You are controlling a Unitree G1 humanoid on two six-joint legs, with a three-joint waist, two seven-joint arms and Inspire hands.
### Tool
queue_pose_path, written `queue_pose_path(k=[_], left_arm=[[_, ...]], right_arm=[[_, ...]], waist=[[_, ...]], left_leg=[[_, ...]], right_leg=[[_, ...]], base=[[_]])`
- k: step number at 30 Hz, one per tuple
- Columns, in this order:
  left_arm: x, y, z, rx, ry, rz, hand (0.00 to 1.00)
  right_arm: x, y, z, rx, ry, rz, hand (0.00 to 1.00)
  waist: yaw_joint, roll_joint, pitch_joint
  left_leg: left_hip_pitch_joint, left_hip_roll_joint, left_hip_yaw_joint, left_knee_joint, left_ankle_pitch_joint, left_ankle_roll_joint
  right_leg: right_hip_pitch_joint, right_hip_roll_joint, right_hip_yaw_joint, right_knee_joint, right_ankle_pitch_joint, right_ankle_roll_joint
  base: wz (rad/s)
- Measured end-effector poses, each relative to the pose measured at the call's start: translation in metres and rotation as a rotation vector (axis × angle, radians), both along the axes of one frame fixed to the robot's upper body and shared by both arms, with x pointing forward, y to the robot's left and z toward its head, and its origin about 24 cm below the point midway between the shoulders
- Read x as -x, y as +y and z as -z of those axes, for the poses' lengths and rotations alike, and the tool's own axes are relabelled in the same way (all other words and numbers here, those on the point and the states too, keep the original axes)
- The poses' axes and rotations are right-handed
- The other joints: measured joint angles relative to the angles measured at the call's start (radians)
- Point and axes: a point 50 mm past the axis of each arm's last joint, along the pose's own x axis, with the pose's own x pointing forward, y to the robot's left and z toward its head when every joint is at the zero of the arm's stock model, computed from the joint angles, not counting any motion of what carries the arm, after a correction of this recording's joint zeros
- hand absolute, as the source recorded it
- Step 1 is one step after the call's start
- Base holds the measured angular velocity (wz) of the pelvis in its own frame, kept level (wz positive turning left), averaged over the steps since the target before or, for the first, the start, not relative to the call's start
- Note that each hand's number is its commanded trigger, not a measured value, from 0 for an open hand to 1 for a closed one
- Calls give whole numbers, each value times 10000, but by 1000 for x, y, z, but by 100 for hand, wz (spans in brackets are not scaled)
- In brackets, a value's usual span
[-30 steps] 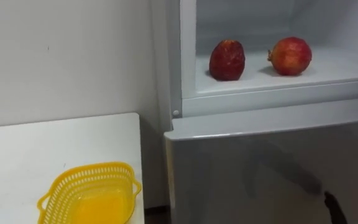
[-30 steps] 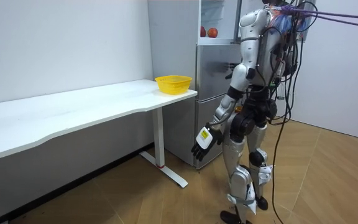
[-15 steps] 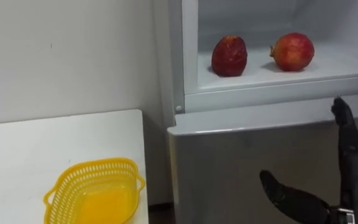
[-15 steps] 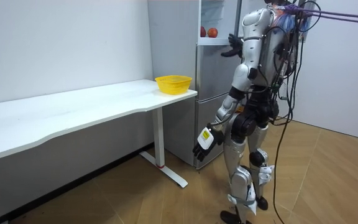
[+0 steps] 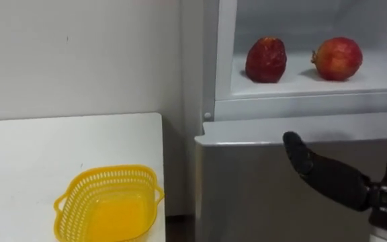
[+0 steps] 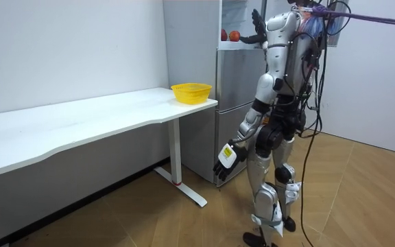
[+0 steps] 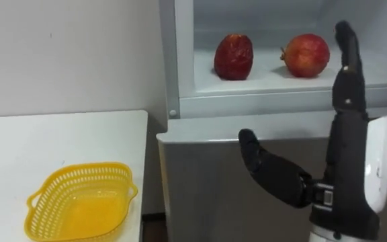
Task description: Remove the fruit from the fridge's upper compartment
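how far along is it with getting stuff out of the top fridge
Early. Done: the upper compartment is open and the robot stands at it. In hand: nothing; the open right hand is up near the rounder red fruit. Left: grasping a fruit and taking it out, probably to the yellow basket.

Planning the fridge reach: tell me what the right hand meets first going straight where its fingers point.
The open right hand points up into the upper compartment, just right of the rounder red fruit. Likely it grazes that fruit or passes it to the back wall; depth is unclear.
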Motion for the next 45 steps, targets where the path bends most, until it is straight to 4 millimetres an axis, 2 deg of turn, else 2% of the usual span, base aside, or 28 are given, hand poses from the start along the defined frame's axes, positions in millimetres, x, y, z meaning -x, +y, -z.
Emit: queue_pose_path(k=[5, 10, 16, 18, 24, 29, 31, 34, 38, 40, 45], left_arm=[[-2, 3, 0, 7, 135, -93, 0], [-9, 4, -2, -6, 307, 363, 0], [-9, 8, -3, -286, 373, 757, 0], [-9, 9, -3, -280, 364, 675, 0], [-9, 11, -3, -80, 340, 265, 0], [-7, 14, -4, -96, 433, 60, 0], [-11, 15, -5, -63, 344, 148, 0], [-14, 15, -6, -104, 253, 310, 0], [-17, 17, -9, -250, 96, 497, 0], [-18, 17, -9, -273, 76, 536, 0], [-16, 18, -9, -308, 151, 503, 0]], right_arm=[[-3, -4, -16, -5, -891, 357, 0], [-13, -9, -30, -66, -929, 220, 0], [-31, -20, -34, -910, -150, -181, 0], [-32, -22, -35, -778, -47, -235, 0], [-55, -29, -41, -860, 447, -30, 0], [-69, -28, -50, -727, 661, -56, 0], [-74, -34, -47, -587, 1082, -9, 0], [-78, -36, -43, -464, 1565, 22, 0], [-81, -36, -38, -326, 1994, -86, 0], [-85, -39, -33, -292, 2430, -66, 0], [-88, -37, -28, -175, 2835, -208, 0]], waist=[[-25, 0, 6], [18, -38, 31], [61, -158, 28], [151, -190, 44], [289, -283, 97], [274, -336, 83], [349, -420, 34], [525, -466, 11], [597, -587, 71], [746, -644, 66], [842, -661, 67]], left_leg=[[-50, 6, -197, 14, 3, -5], [-160, 18, -288, 167, 6, -10], [-167, 16, -458, 153, 12, -20], [-159, 16, -487, 156, 19, -28], [-3, -4, -560, 146, 20, -27], [-40, -18, -710, 171, 21, -25], [-87, -23, -829, 198, 24, -23], [-103, -29, -900, 217, 24, -23], [-195, -35, -1005, 295, 24, -23], [-192, -39, -1000, 301, 24, -23], [-219, -63, -1017, 303, 37, -3]], right_leg=[[61, -26, -376, -3, 0, 0], [48, -38, -465, 20, 12, -20], [76, -42, -592, 41, 20, -33], [80, -38, -608, 37, 20, -33], [236, -53, -658, 2, 21, -34], [241, -59, -748, 12, 21, -34], [243, -66, -897, 13, 21, -35], [245, -71, -934, 14, 21, -35], [252, -81, -1041, 16, 22, -37], [263, -89, -1048, 26, 23, -37], [267, -123, -1128, 29, 23, -38]], base=[[12], [5], [4], [0], [-1], [3], [11], [0], [8], [0], [4]])
